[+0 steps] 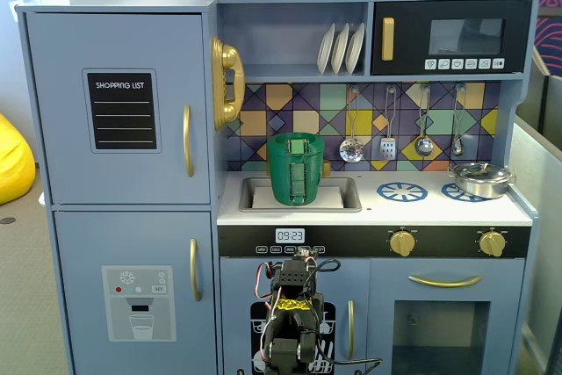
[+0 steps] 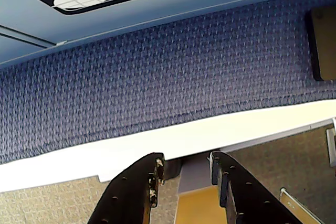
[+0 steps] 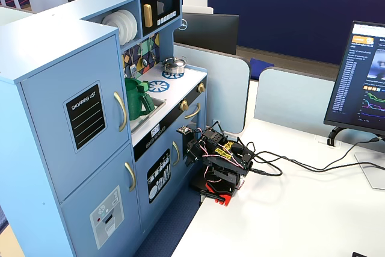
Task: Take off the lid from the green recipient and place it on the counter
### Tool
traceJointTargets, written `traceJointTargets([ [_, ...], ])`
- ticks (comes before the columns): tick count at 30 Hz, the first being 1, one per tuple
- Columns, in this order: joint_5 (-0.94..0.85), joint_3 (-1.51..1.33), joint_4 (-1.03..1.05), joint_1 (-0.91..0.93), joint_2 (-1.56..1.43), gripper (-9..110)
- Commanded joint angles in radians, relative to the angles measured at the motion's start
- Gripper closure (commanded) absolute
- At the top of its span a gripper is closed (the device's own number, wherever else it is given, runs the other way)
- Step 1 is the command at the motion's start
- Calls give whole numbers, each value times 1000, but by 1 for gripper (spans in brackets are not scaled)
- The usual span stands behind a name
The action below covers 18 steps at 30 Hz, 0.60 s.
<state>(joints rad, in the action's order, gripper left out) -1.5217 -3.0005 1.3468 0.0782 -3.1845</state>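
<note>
The green recipient [image 1: 296, 169] is seen standing upright in the sink basin [image 1: 338, 196] of the blue toy kitchen, its ribbed strip turned to the front. The lid [image 1: 296, 137] is seated flat on its rim, so whatever is inside is hidden. In the side-on fixed view the recipient [image 3: 136, 99] is partly cut off by the kitchen's tall left cabinet. A silver pot [image 1: 481, 179] is set on the right-hand burner print of the white surface [image 1: 439, 208], at its far right in the front fixed view; its inside cannot be made out. White plates [image 1: 341, 47] are racked on edge on the shelf above, and utensils [image 1: 388, 125] are hung against the patterned backsplash.

The arm is folded low on a white desk [image 3: 301, 209] in front of the kitchen, well apart from the recipient, and is cut off by the lower edge of the front fixed view. In the wrist view the hand [image 2: 185, 163] is pointed down at blue carpet [image 2: 157, 77] and the desk edge, its two dark fingers [image 2: 137, 190] held a narrow gap apart with nothing between them. In the side-on fixed view the hand is too small and tangled in cables to be made out.
</note>
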Motion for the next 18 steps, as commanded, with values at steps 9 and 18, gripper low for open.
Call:
traceJointTargets([
  [9, 11, 3, 184, 20, 5, 101],
  [18, -32, 104, 25, 8, 15, 101],
])
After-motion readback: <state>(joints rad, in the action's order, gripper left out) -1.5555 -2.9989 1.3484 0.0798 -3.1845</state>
